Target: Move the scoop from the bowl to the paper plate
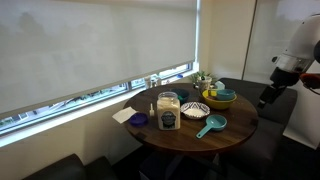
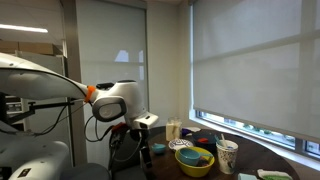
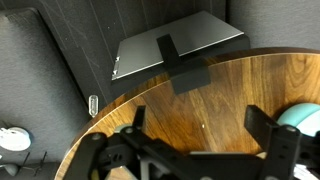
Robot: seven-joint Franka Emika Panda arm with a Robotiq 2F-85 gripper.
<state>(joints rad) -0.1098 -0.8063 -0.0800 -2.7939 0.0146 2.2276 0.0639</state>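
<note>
Closest in the wrist view, the Robotiq gripper (image 3: 200, 140) hangs with its jaws wide apart and nothing between them, just off the edge of the round wooden table (image 3: 200, 95). In an exterior view the yellow bowl (image 1: 220, 97) lies at about nine o'clock from it, well apart, near the table's rim. I take the scoop (image 2: 202, 157) to be the bluish shape inside that bowl; which way its handle runs is too small to tell. A teal utensil (image 1: 211, 125) lies on the wood at seven o'clock of the bowl. I cannot pick out the paper plate.
</note>
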